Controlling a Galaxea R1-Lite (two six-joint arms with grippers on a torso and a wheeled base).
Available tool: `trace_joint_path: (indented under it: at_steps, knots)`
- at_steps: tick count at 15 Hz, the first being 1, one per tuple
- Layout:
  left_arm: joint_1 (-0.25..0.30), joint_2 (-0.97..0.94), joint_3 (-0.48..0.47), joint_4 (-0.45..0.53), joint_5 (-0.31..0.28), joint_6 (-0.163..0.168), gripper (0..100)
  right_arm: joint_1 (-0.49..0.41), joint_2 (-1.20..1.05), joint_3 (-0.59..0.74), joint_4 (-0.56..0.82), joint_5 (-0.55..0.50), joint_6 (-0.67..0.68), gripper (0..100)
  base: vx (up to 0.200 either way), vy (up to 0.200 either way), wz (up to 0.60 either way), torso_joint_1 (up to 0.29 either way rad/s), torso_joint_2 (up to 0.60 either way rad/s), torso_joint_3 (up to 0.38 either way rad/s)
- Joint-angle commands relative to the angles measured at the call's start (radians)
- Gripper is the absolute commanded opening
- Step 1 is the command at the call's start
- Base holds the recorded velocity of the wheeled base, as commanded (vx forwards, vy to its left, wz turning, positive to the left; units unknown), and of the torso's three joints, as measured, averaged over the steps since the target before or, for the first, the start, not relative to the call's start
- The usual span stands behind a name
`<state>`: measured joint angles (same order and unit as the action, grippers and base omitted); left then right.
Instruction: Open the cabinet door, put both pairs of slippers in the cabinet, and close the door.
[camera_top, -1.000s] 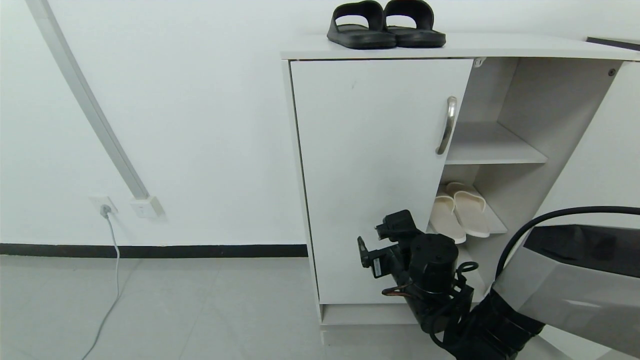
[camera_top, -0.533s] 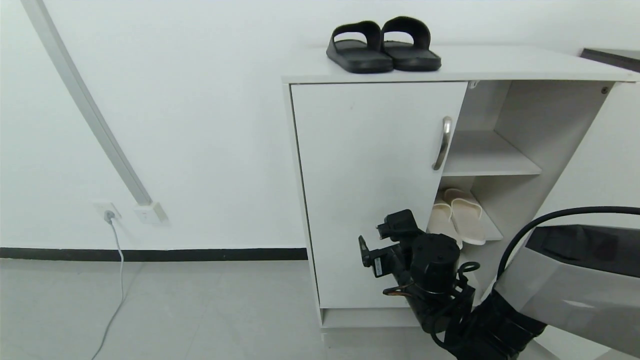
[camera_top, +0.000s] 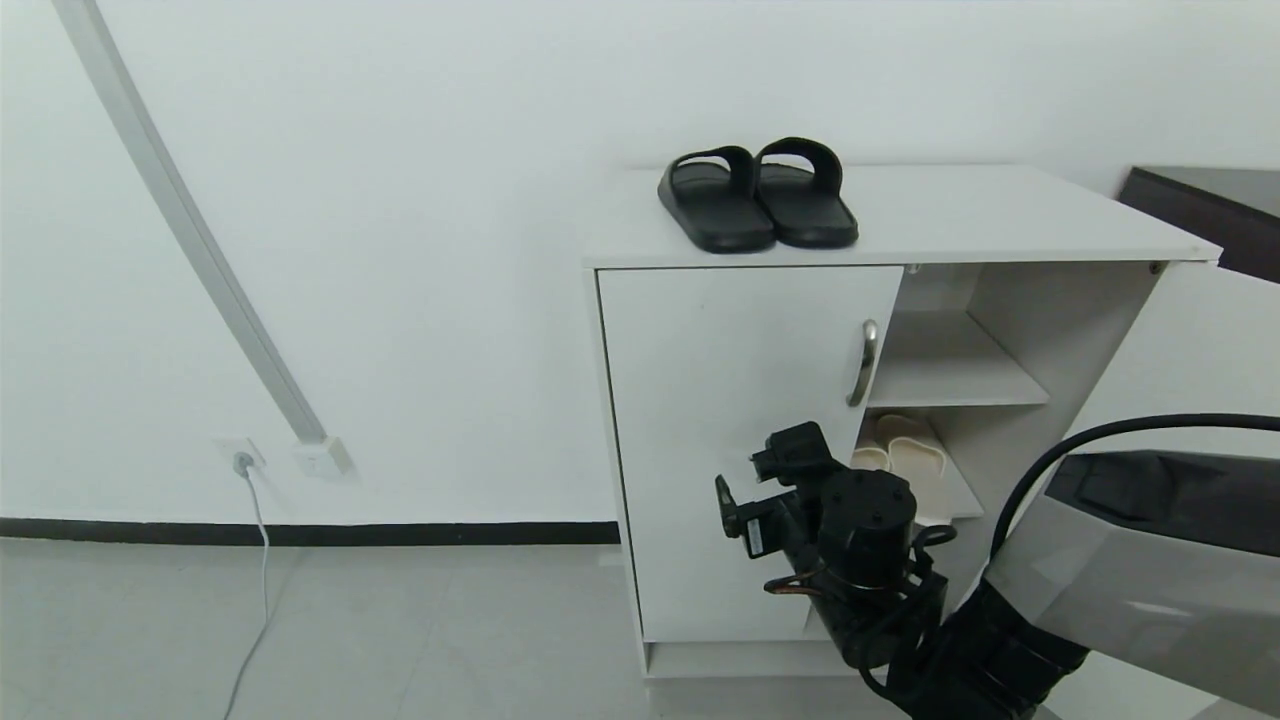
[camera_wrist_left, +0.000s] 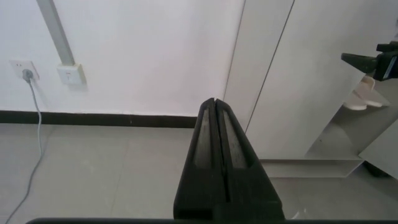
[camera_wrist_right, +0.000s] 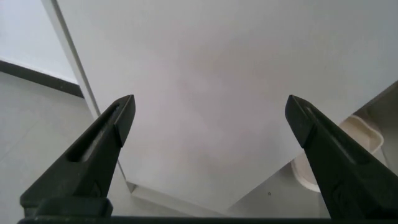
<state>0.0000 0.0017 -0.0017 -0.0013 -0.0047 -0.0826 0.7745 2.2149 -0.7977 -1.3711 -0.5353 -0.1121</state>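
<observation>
Head view places the pair of black rubber slide slippers (camera_top: 757, 195) on top of the white cabinet (camera_top: 980, 210), their long axes running from the front edge toward the wall. They sit well above the right gripper (camera_wrist_right: 209, 106), which hangs low before the closed left door (camera_top: 740, 400), jaws spread wide and empty. The left gripper (camera_wrist_left: 214, 102), pressed together on nothing, looks farther off, so the right arm seems nearer.

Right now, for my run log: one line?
right door open | cream slippers on lower shelf | black slippers on cabinet top | left gripper shut | right gripper open
</observation>
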Motion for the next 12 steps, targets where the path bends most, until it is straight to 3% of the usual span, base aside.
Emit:
trace_joint_path:
  at_steps: [1,12]
  knots:
    - [0.000,0.000,0.000,0.000,0.000,0.000,0,0.002,0.002,0.000,0.000,0.000,0.000,100,0.000,0.000,0.00,0.154,-0.48,-0.330]
    - [0.000,0.000,0.000,0.000,0.000,0.000,0,0.002,0.006,-0.002,-0.003,-0.002,-0.001,100,0.000,0.000,0.00,0.189,-0.50,-0.312]
